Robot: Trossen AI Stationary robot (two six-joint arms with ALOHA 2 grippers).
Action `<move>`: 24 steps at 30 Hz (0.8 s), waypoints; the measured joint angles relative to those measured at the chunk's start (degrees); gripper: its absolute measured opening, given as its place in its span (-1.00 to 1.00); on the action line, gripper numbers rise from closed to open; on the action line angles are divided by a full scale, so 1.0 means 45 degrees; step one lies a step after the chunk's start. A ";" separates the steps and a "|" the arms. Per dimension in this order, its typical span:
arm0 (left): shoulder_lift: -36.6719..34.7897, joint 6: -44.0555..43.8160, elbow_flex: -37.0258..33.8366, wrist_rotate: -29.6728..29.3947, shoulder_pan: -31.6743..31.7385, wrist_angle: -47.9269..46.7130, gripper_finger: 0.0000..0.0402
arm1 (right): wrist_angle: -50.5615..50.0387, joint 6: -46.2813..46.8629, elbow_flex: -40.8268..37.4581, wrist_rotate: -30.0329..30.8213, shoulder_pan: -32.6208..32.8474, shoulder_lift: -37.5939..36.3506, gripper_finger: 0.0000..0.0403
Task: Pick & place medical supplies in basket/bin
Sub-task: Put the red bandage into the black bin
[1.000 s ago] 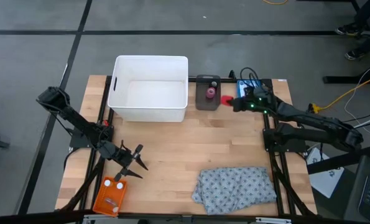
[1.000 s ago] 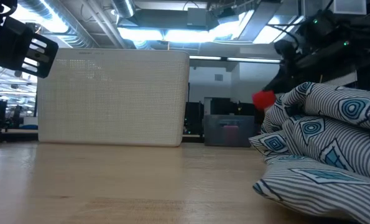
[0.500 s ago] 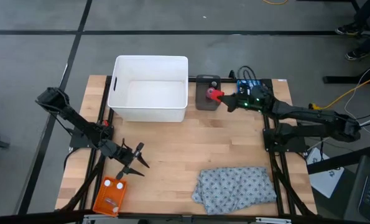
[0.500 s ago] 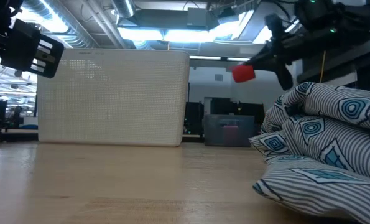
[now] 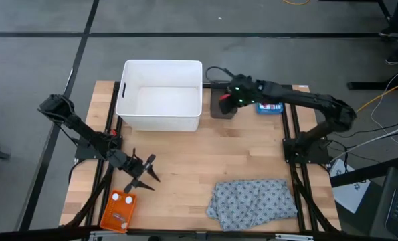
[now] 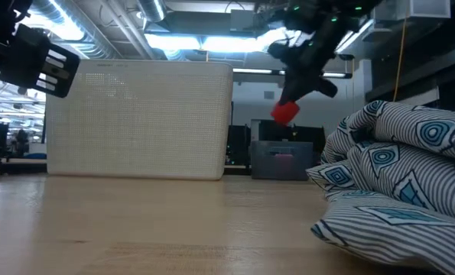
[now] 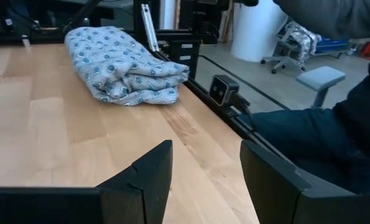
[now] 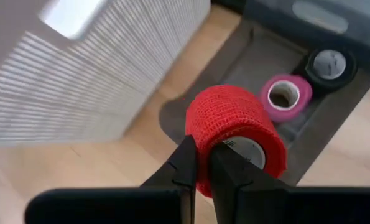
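Observation:
My right gripper (image 5: 231,99) hangs over a small grey tray (image 8: 250,59) at the table's far edge, right of the white tub (image 5: 162,63), and is shut on a red roll (image 8: 234,130). A pink roll (image 8: 286,96) and a dark roll (image 8: 331,65) lie in that tray. The red roll (image 6: 285,112) is well above the tabletop. My left gripper (image 5: 142,175) is open in the air near the table's left near corner, just beyond the flat orange basket (image 5: 118,211) with small pale pieces in it. The grey dotted cloth (image 5: 252,199) lies bunched near the right near edge. My right gripper pinches the red roll's wall (image 8: 203,158) at one flat end, one finger (image 8: 185,165) on the outside and the other (image 8: 229,177) at the pale core opening. The fingers slant down from the table's right. The roll is lifted clear above the tray, its axis tilted.
A blue packet (image 5: 269,107) lies at the far edge right of the tray. The tall white tub (image 6: 139,118) stands left of the tray. A person's dark-clothed leg (image 7: 334,137) shows beyond the table's near edge. Bare wood lies between tub, cloth and basket.
My right gripper has carried the red roll toward the table's left along the far edge, from right of the grey tray to above it, rising first and then dipping a little. It stays shut on the roll.

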 joint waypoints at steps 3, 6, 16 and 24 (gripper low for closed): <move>0.0002 -0.0018 0.0000 0.0006 -0.0079 0.0000 -0.07 | -0.1260 -0.0233 0.1152 -0.0035 -0.0030 0.1225 -0.88; 0.0000 -0.0048 0.0000 0.0006 -0.0102 0.0015 -0.07 | -0.2232 -0.0264 0.2022 -0.0362 -0.0166 0.2357 -0.88; 0.0000 -0.0149 0.0000 -0.0003 -0.0102 0.0015 -0.07 | -0.3485 -0.0490 0.2599 -0.0749 -0.0686 0.4197 -0.88; 0.0002 -0.0144 0.0000 -0.0008 -0.0094 0.0015 -0.07 | -0.3646 -0.0538 0.2618 -0.0939 -0.0868 0.4258 -0.88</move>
